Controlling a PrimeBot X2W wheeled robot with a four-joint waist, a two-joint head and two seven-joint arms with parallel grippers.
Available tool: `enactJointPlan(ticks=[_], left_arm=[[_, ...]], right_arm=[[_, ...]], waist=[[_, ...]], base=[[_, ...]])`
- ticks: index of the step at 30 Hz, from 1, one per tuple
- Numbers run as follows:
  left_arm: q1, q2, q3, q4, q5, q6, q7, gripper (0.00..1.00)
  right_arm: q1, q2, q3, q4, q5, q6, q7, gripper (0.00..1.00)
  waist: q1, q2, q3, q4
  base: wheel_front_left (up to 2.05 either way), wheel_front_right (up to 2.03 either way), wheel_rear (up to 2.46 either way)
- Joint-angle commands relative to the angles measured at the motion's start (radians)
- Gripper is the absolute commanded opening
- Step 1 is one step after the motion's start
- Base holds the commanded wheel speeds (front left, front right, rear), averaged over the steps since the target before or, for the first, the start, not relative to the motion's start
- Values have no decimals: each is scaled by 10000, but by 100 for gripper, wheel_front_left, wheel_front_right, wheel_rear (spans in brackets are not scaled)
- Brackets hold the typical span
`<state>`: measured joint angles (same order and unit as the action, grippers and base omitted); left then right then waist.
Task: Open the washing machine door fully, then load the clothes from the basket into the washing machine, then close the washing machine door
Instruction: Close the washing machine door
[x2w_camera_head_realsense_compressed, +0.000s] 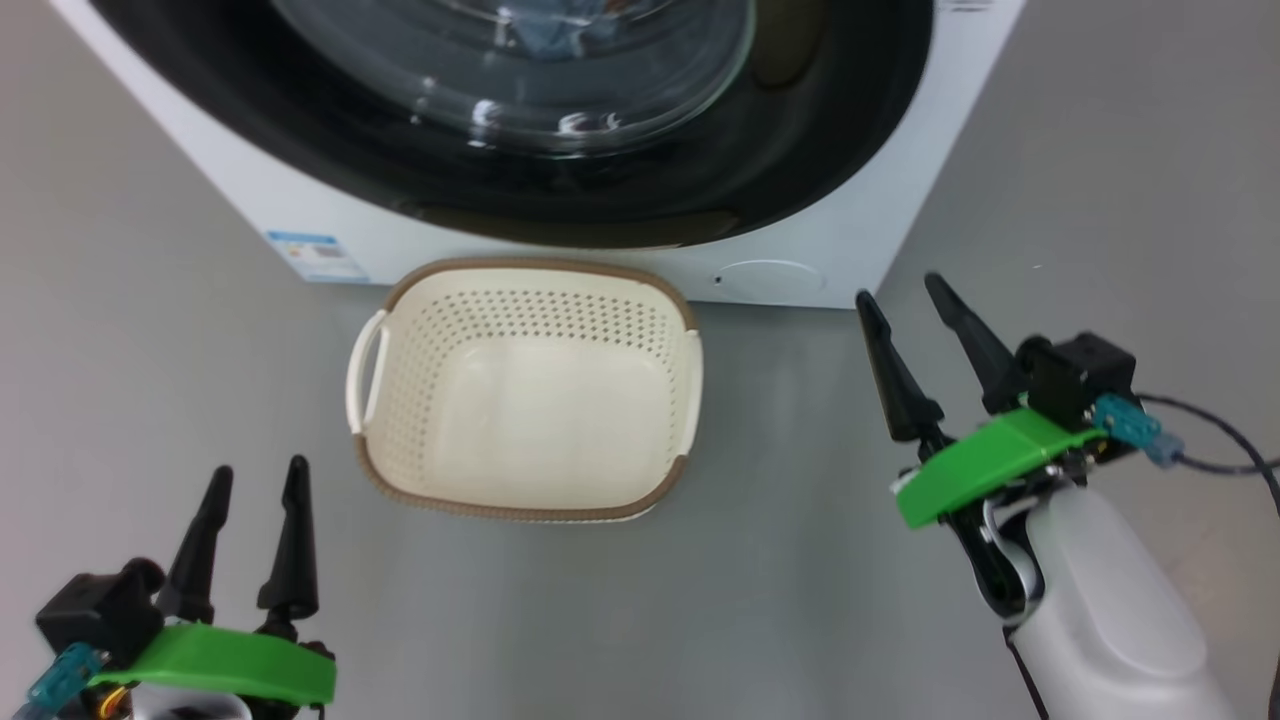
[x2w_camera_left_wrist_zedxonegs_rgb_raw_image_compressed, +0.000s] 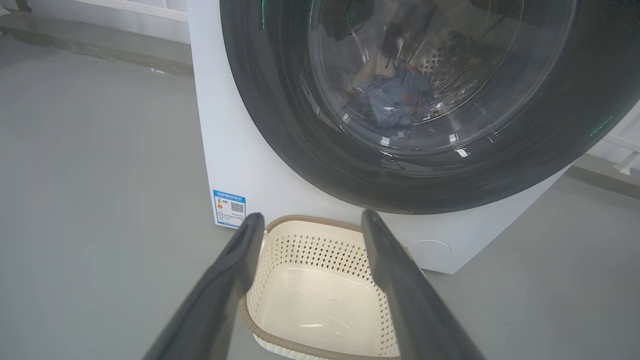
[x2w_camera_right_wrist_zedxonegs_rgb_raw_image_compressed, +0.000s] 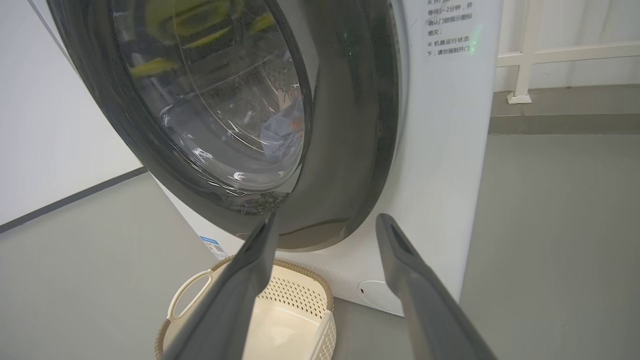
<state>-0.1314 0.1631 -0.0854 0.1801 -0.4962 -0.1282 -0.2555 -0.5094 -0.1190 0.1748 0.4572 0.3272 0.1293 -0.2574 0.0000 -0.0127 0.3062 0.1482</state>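
Head view: what lies where?
– One cream perforated plastic basket (x2w_camera_head_realsense_compressed: 540, 420), long axis left-right, just before white washing machine (x2w_camera_head_realsense_compressed: 850, 250); blue clothes (x2w_camera_left_wrist_zedxonegs_rgb_raw_image_compressed: 395, 100) behind its shut black-rimmed door (x2w_camera_head_realsense_compressed: 820, 150).
– Claws?
– Left gripper (x2w_camera_head_realsense_compressed: 260, 466), right gripper (x2w_camera_head_realsense_compressed: 897, 287): both spread.

Black tapered fingers (x2w_camera_head_realsense_compressed: 293, 540), green brackets (x2w_camera_head_realsense_compressed: 990, 465)

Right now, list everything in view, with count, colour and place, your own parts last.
big white front-loading washing machine: one, white, ahead on floor.
round glass-bowled door: one, glossy black rim, machine's front, seemingly closed.
fabric clothes: small bundle, blue with orange, inside, behind door's glass.
perforated plastic basket: one, cream with brown rim, floor before machine, empty.
label sticker: one, blue, front's lower left.
round cover: one, white, front's lower right.
left gripper: one, dark fingers, open, lower left.
right gripper: one, dark fingers, open, right of basket.
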Motion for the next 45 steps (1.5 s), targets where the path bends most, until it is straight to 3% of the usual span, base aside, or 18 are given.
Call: enactJointPlan(ticks=[1,21,45], left_arm=[[52,344,463,-146,138,-25,-63,100],[839,669,1124,193,340,-25,-63,100],[1483,435,1775,234,887,-25,-63,100]], right_arm=[[358,146,105,-307,106,14,-44,100],[2390,-322,-477,-516,102,14,-44,100],[3570,-283,-1154,-1090,40,14,-44,100]], waist=[[0,0,-321,-432],[0,0,-1274,-2007],[0,0,-1682,-2270]], base=[[0,0,0],[0,0,0],[0,0,0]])
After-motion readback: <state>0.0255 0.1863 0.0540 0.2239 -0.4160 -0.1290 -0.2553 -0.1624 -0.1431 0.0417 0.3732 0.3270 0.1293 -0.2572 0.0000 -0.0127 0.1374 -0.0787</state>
